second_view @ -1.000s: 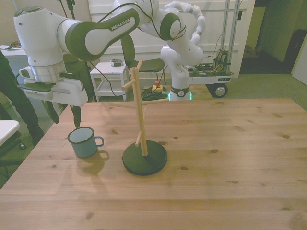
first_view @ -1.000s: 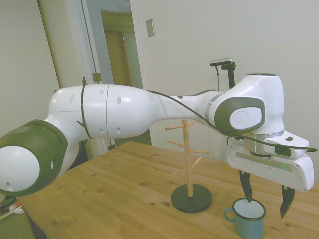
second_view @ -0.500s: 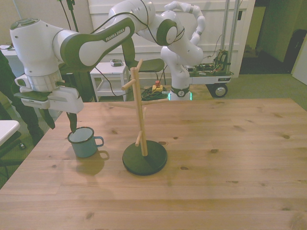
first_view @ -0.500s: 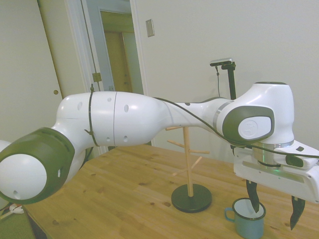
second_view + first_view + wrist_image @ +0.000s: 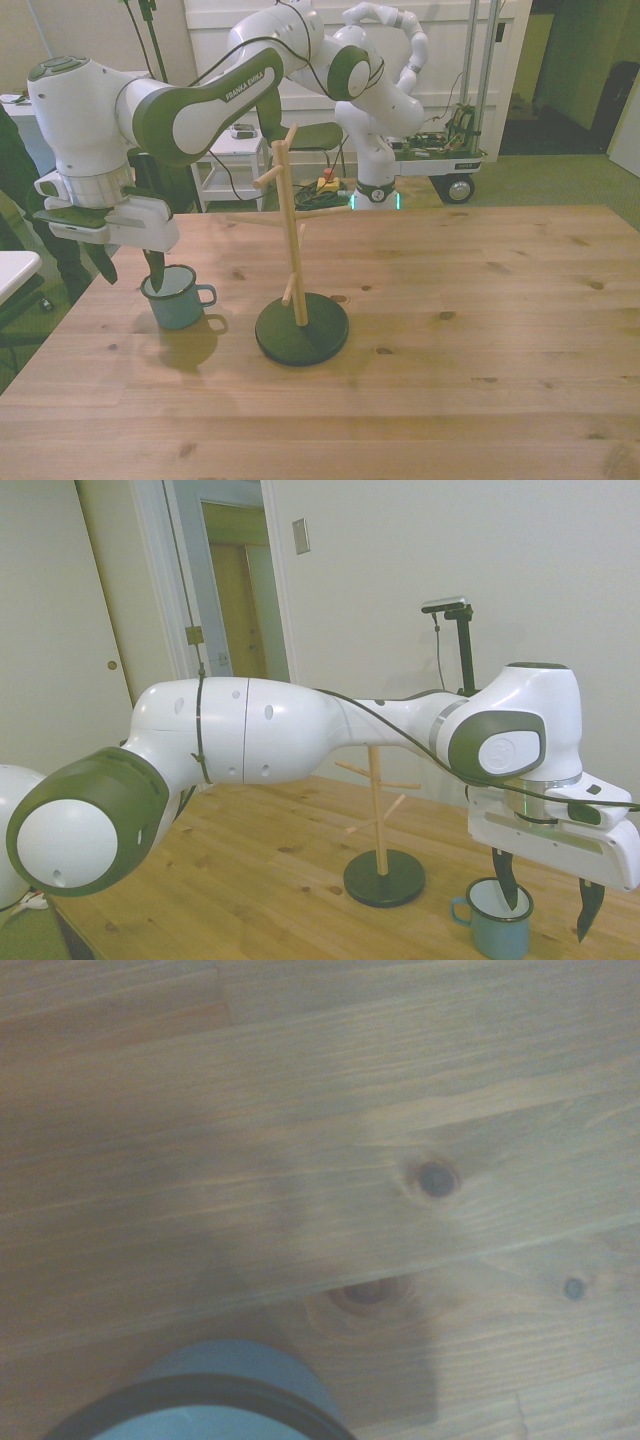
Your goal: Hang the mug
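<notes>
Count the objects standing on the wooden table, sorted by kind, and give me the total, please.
Mugs: 1, the blue mug, upright, with the open pincer straddling its rim.
Racks: 1, the wooden peg rack on a dark round base, no mug hanging on it.
Total: 2

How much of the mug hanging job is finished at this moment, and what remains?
Nothing is hung yet: the mug stands upright on the table, beside the wooden rack, whose pegs are all bare. In hand: the gripper is at the mug with jaws open, one jaw at the mug's mouth, the other outside its wall. Left: closing, lifting, hooking the handle on a peg.
</notes>
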You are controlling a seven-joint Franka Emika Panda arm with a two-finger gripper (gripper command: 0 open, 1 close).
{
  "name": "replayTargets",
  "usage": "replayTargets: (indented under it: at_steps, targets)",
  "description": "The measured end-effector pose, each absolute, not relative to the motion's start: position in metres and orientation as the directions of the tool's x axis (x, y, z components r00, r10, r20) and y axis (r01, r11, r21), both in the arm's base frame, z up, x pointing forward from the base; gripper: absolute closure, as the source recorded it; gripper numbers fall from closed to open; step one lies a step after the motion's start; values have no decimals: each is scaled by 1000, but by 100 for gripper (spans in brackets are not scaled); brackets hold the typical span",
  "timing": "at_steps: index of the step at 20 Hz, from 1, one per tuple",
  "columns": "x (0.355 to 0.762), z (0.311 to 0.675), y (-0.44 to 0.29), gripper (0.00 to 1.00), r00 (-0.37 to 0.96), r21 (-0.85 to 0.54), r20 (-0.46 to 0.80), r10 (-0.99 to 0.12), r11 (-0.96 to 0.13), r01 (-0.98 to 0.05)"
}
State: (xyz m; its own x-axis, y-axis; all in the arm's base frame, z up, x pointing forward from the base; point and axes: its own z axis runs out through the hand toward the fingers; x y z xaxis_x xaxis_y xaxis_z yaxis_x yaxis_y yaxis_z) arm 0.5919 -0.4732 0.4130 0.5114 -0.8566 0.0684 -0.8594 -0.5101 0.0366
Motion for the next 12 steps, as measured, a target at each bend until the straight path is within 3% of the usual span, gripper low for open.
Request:
replayTargets:
  at_steps: [12]
  targets:
    - [607, 390, -452, 0, 536, 38, 69, -841, -535, -844]
